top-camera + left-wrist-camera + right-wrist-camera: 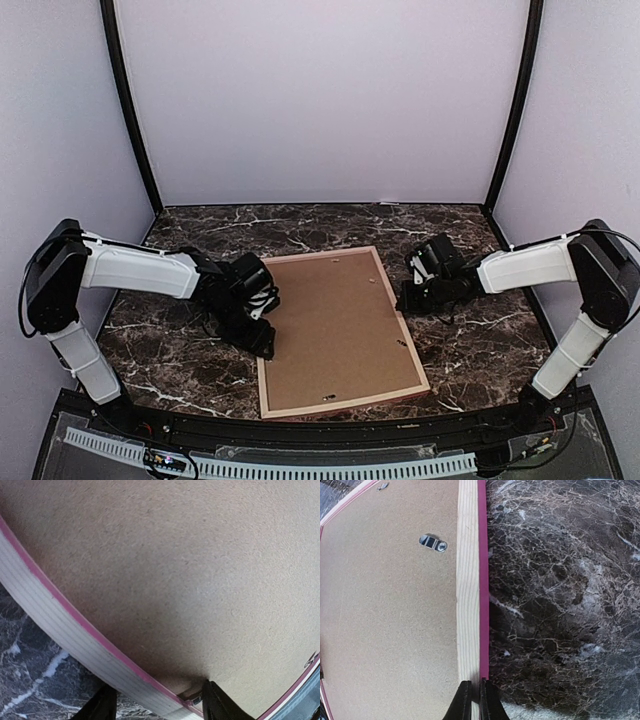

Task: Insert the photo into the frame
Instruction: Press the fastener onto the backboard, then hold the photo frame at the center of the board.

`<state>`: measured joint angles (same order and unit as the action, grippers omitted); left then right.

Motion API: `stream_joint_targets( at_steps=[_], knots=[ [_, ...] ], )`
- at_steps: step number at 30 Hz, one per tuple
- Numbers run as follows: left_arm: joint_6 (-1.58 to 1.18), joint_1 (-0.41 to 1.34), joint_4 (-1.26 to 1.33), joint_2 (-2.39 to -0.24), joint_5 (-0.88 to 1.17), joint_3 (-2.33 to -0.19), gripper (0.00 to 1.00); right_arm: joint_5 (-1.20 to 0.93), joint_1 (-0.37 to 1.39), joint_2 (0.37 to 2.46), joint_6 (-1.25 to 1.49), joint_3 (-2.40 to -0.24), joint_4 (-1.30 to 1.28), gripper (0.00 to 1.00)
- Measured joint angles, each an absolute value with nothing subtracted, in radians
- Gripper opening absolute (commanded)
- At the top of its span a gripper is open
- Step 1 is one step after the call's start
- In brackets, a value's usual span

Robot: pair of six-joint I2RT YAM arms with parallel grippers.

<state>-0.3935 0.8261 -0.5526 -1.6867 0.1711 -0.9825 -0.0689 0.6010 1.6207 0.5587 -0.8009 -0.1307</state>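
At the middle of the dark marble table [480,350], nearer its near edge, lies the large thin-railed wooden frame [345,402], back up, pale wood with a pink-red outer side; a plain brown backing board [335,325] fills it, a small metal clip [433,543] near the rail toward the table's right edge; the left pincer [160,705] is wide, its fingers either side of the rail facing the table's left edge; the right pincer [474,700] is drawn narrow, tips at the opposite rail's outer edge; whether they nip it I cannot tell.
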Motion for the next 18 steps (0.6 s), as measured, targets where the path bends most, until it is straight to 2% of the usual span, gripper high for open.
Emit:
stream_joint_targets(
  at_steps=[4, 9, 13, 18],
  knots=[
    [-0.392, 0.809, -0.568, -1.687, 0.193, -0.983, 0.70, -0.070, 0.601, 1.621, 0.559, -0.802, -0.133, 0.09],
    [-0.397, 0.772, -0.566, -1.687, 0.208, -0.996, 0.70, -0.071, 0.601, 1.621, 0.559, -0.802, -0.132, 0.09],
    [-0.401, 0.731, -0.547, -1.688, 0.211, -1.003, 0.64, -0.072, 0.601, 1.621, 0.559, -0.802, -0.132, 0.09],
    [-0.401, 0.696, -0.521, -1.724, 0.213, -1.032, 0.52, -0.083, 0.601, 1.619, 0.563, -0.798, -0.127, 0.09]
  ],
)
